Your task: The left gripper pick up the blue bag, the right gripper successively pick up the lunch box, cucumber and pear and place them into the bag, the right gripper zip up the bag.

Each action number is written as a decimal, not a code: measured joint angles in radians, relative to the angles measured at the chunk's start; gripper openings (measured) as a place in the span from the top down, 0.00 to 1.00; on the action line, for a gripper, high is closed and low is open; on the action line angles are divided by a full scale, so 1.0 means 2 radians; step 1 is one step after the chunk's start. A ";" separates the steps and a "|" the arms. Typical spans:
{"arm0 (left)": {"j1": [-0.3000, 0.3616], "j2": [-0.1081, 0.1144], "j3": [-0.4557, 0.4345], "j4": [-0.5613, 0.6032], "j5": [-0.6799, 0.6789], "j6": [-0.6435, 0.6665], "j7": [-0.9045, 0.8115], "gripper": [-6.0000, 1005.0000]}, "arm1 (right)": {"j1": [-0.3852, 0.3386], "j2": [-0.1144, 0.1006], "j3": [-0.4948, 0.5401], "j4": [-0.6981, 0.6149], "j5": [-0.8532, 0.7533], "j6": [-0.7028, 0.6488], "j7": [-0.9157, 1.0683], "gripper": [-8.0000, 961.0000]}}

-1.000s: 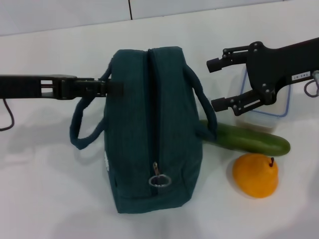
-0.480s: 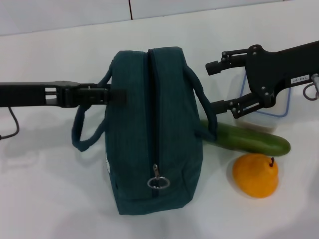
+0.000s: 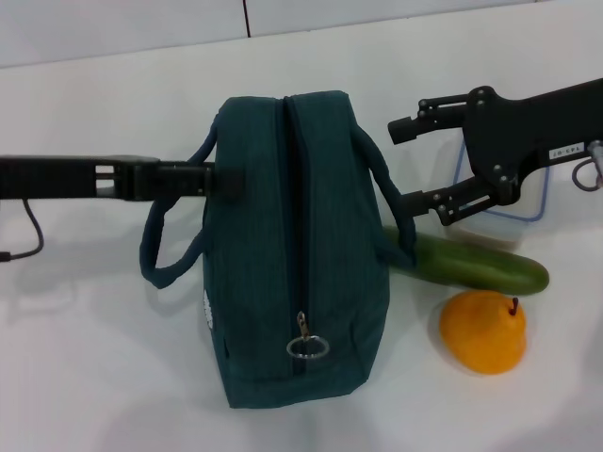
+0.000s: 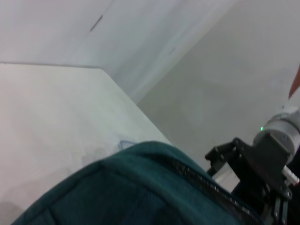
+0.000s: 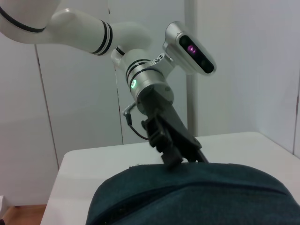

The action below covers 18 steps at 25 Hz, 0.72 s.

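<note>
Since a second ago, the head view shows the blue bag (image 3: 297, 250) shifted a little toward the robot's right and tipped, its ring pull now sitting lower and further right, while the left gripper (image 3: 224, 179) has pushed in along the bag's upper left side beside the left loop handle. Whether its fingers are closed on the fabric I cannot tell; they are edge-on and partly buried against the bag. The zip is open along the top. The right gripper (image 3: 407, 163) hangs just off the bag's right side with its fingers spread wide and empty, above the right handle, hardly moved. Behind it sits the lunch box (image 3: 513, 218), partly hidden by the arm; the cucumber (image 3: 480, 266) lies on the counter (image 3: 85, 358) with one end tucked behind the bag, and the pear (image 3: 483, 330) rests just in front of it.

From the left wrist, the bag's teal fabric and zip fill the foreground, with the right gripper beyond it.

From the right wrist, the left gripper's fingers (image 5: 171, 158) meet the bag's top edge.

My reading: the bag is being taken hold of, and nothing is packed yet.
</note>
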State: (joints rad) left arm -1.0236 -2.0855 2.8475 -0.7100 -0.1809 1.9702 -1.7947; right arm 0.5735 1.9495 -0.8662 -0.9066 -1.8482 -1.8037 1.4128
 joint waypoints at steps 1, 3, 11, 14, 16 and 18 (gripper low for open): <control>-0.001 0.000 0.000 0.000 -0.004 -0.001 -0.007 0.18 | 0.000 0.000 0.000 0.000 0.000 0.000 0.000 0.09; -0.002 0.000 0.000 -0.002 -0.007 -0.003 -0.013 0.18 | 0.000 0.000 0.000 0.000 0.000 0.000 0.000 0.09; 0.003 0.000 0.000 0.002 -0.006 -0.031 -0.013 0.19 | 0.001 0.005 0.001 -0.004 0.001 -0.001 0.001 0.09; 0.009 0.001 0.000 0.009 -0.007 -0.041 -0.010 0.19 | 0.002 0.005 0.002 -0.005 0.002 -0.001 0.001 0.09; 0.012 0.002 0.000 0.011 -0.012 -0.043 -0.009 0.19 | 0.003 0.005 0.002 -0.005 0.002 -0.002 0.001 0.09; 0.015 0.003 0.000 0.011 -0.016 -0.045 -0.006 0.19 | 0.003 0.005 0.001 -0.005 0.002 -0.002 0.000 0.09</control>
State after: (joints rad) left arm -0.9943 -2.0800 2.8469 -0.6885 -0.2135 1.8810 -1.8063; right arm 0.5798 1.9603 -0.8640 -0.9158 -1.8439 -1.8075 1.4135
